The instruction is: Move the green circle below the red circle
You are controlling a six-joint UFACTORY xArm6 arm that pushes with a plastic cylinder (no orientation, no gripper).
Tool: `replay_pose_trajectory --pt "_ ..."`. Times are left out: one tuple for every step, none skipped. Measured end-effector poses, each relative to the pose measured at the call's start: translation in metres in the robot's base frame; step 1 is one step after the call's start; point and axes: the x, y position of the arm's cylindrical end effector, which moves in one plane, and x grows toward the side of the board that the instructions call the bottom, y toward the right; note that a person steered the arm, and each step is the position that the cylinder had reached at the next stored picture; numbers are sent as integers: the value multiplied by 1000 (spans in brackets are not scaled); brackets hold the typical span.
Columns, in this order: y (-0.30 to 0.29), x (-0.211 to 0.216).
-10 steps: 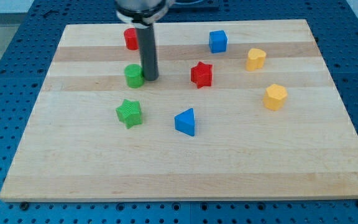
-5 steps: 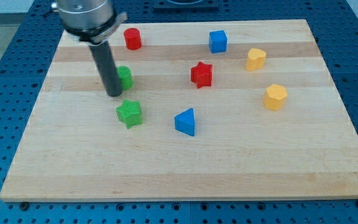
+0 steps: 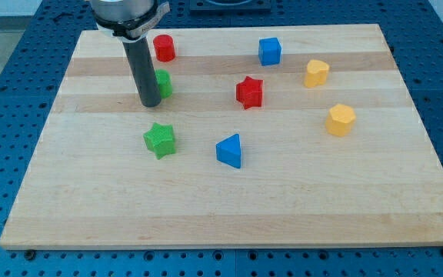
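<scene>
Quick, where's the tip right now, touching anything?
My tip: on the board, against the green circle at its left-bottom side; contact looks likely. Holds nothing.

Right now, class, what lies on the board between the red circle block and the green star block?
In the camera view, the green circle and my tip lie between the red circle and green star.

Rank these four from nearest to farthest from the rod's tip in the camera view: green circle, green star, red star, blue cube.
From my tip:
1. Green circle, right beside it, on the view's right.
2. Green star, just below it.
3. Red star, further to the view's right.
4. Blue cube, upper right.
</scene>
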Motion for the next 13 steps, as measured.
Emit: replay_pose_trajectory --pt "9 -10" --pt "10 -25" --pt "16 -26" --pt "27 -26" --pt "27 -28" --pt "27 -39" --pt "27 -41" --pt "38 -41" --pt "46 -52" --pt "37 -66" --pt "37 -67" --pt "43 -43" --pt "48 -1"
